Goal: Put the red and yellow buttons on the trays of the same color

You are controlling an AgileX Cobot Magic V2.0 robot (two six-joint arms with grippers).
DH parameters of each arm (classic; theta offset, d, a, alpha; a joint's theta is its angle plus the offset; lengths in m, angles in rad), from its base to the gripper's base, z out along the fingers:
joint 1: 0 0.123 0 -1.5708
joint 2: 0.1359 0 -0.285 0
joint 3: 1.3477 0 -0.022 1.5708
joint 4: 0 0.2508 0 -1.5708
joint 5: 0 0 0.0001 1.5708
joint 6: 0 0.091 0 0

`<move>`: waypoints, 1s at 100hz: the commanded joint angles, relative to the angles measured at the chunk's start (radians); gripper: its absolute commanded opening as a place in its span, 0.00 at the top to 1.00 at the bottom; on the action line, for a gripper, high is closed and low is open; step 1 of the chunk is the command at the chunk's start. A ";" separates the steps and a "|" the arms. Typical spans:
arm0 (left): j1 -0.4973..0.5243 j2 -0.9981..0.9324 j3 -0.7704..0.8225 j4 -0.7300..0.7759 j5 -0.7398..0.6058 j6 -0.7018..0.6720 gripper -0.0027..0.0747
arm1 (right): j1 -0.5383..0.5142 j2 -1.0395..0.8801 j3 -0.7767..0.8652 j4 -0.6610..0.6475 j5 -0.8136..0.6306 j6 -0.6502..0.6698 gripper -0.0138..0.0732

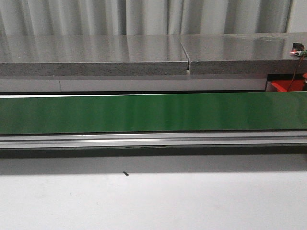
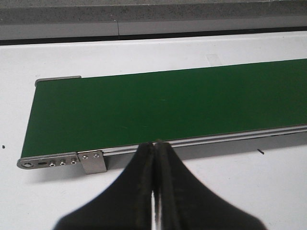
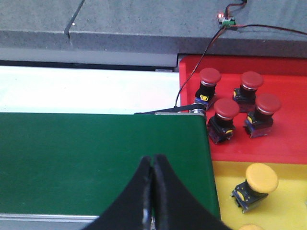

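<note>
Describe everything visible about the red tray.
The red tray is glossy red plastic with a low raised rim, lying flat beside the end of the green conveyor belt, below the grey stone ledge. Four red mushroom-head buttons with black bases stand on it, clustered near the belt side. Its near edge adjoins a yellow tray. A thin black wire crosses its corner. In the front view only a sliver shows at far right.
</note>
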 commanded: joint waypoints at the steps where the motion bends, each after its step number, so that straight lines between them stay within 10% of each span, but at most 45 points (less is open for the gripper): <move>1: -0.007 0.005 -0.022 -0.025 -0.062 -0.001 0.99 | 0.002 -0.064 0.001 0.004 -0.107 0.000 0.92; 68: -0.007 0.005 -0.022 -0.025 -0.062 -0.001 0.99 | 0.002 -0.440 0.318 0.011 -0.331 0.026 0.92; 100: -0.007 0.005 -0.022 -0.025 -0.062 -0.001 0.99 | 0.003 -0.589 0.491 -0.197 -0.423 0.209 0.92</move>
